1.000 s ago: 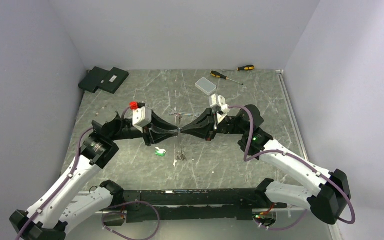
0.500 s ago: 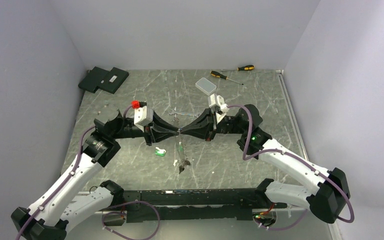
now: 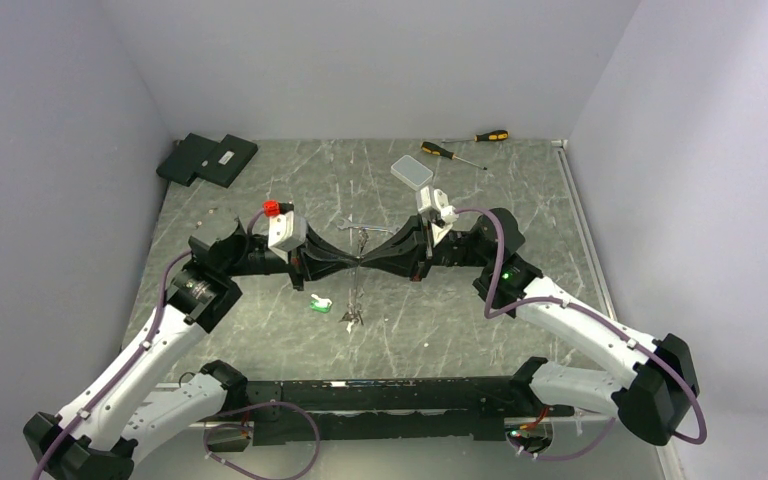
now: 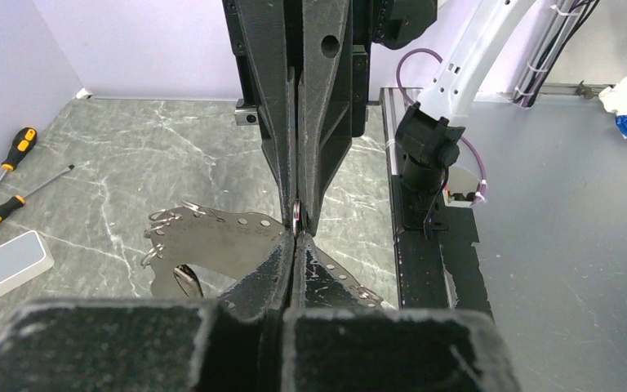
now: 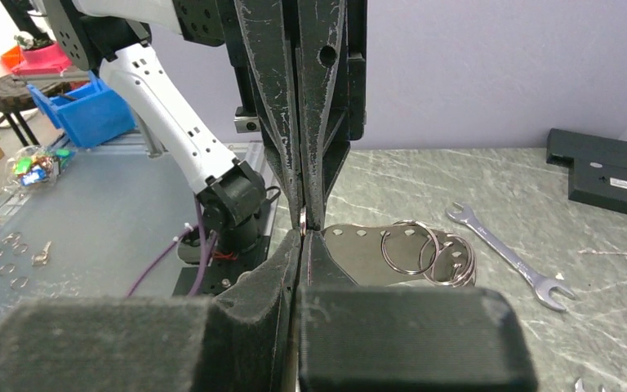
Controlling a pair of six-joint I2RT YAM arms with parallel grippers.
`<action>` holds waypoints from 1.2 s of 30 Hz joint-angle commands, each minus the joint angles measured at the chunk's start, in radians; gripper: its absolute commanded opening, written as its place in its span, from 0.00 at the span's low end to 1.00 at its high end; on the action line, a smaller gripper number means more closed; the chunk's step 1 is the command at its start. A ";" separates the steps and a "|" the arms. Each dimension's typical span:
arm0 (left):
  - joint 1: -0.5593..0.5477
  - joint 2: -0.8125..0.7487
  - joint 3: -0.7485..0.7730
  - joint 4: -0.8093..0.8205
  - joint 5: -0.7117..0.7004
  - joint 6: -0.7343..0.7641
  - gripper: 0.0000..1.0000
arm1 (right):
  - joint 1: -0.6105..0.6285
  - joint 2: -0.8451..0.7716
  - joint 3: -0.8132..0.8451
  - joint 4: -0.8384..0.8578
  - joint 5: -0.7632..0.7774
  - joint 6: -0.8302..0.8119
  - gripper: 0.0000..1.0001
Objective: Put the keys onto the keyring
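My left gripper and right gripper meet tip to tip above the middle of the table, both shut. In the left wrist view a small metal ring sits edge-on between the two pairs of tips. It also shows in the right wrist view. The keyring's pale grey perforated band spreads to both sides beneath the tips and carries small split rings. From above, the band hangs down to a small dark bundle. A key with a green tag lies on the table left of it.
A pale grey box and two screwdrivers lie at the back. Black blocks sit at the back left. A silver spanner lies on the table beyond the band. A black rail runs along the near edge.
The dark bundle hanging under the tips swung out toward the near right, then back to the left. The left gripper has closed and the right stays shut, tip to tip in almost the same place.
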State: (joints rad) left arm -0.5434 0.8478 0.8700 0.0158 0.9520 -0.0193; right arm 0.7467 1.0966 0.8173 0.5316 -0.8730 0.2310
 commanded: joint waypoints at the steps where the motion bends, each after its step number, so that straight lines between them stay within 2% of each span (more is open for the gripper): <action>1: 0.002 0.005 0.019 0.004 0.009 0.008 0.00 | 0.005 -0.002 0.023 0.101 -0.011 0.022 0.00; 4: 0.002 0.002 0.028 -0.014 -0.008 0.024 0.00 | 0.005 -0.004 0.018 0.094 -0.004 0.021 0.08; 5: 0.002 0.001 0.029 -0.034 -0.007 0.042 0.00 | 0.005 -0.006 0.018 0.092 -0.003 0.021 0.13; 9: 0.003 0.009 0.069 -0.144 -0.075 0.086 0.00 | 0.005 -0.005 0.034 0.017 -0.003 -0.017 0.43; 11: 0.002 0.008 0.087 -0.209 -0.118 0.130 0.00 | 0.005 -0.015 0.031 -0.027 0.015 -0.046 0.48; 19: 0.002 -0.019 0.131 -0.391 -0.363 0.235 0.00 | 0.005 -0.036 0.022 -0.164 0.121 -0.126 0.51; 24: 0.002 -0.040 0.124 -0.460 -0.646 0.262 0.00 | 0.006 -0.004 0.031 -0.242 0.150 -0.171 0.51; 29: 0.006 -0.054 0.096 -0.450 -0.854 0.253 0.00 | 0.014 0.058 0.048 -0.304 0.183 -0.196 0.51; 36: 0.049 -0.041 0.080 -0.453 -1.097 0.248 0.00 | 0.098 0.252 0.164 -0.482 0.506 -0.175 0.49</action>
State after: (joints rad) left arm -0.5217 0.8158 0.9520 -0.4793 0.0551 0.2207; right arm 0.7975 1.2617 0.8810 0.1585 -0.5774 0.0586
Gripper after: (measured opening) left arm 0.009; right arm 0.493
